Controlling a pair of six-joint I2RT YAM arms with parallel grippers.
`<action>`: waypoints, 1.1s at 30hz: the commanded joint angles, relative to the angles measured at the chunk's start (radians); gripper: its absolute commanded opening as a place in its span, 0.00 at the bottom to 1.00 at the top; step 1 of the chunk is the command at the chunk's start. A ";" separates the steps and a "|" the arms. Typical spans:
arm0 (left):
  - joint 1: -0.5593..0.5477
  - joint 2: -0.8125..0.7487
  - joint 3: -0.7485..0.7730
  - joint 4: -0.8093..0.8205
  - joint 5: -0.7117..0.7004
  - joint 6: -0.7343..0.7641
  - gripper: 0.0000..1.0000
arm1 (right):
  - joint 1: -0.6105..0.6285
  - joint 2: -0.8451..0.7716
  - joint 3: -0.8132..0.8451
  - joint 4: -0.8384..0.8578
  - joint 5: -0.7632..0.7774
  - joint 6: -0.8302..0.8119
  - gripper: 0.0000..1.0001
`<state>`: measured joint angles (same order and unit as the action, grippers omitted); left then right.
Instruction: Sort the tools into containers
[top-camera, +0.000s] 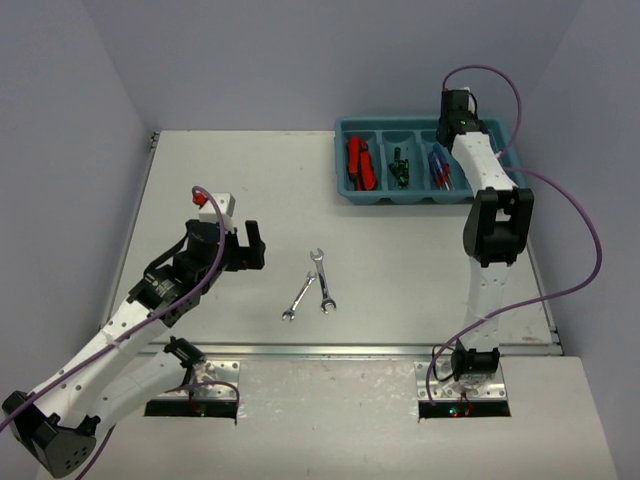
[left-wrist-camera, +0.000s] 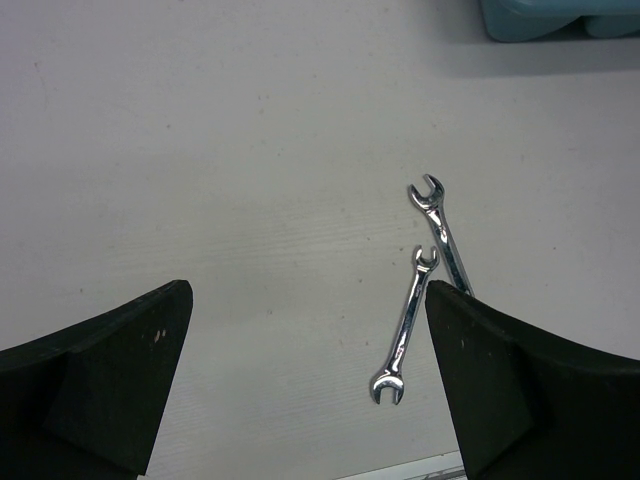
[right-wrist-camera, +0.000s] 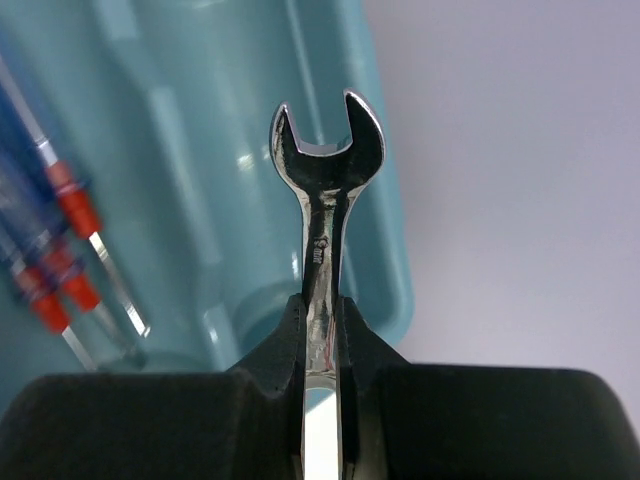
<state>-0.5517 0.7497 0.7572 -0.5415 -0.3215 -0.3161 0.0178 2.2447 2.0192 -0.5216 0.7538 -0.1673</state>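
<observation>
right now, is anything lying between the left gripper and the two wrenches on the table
No, only bare table separates the open left gripper from the wrenches, as the top view shows.

High rear overview, two close wrist views, tray (top-camera: 400, 199) shared

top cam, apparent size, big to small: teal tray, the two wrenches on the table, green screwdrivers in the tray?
1. teal tray
2. right table wrench and left table wrench: near alike, not ranking
3. green screwdrivers, slightly shorter
</observation>
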 joint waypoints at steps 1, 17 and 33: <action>-0.012 0.007 0.000 0.049 0.016 0.002 1.00 | 0.004 -0.048 -0.076 0.340 0.104 -0.107 0.00; -0.014 0.013 -0.001 0.049 0.012 0.002 1.00 | -0.003 0.077 -0.115 0.646 0.147 -0.359 0.00; -0.014 -0.002 -0.001 0.048 0.001 0.000 1.00 | -0.044 0.115 -0.041 0.365 0.128 -0.133 0.58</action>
<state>-0.5571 0.7606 0.7567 -0.5413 -0.3138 -0.3161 -0.0317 2.3993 1.8959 -0.0943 0.8701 -0.3977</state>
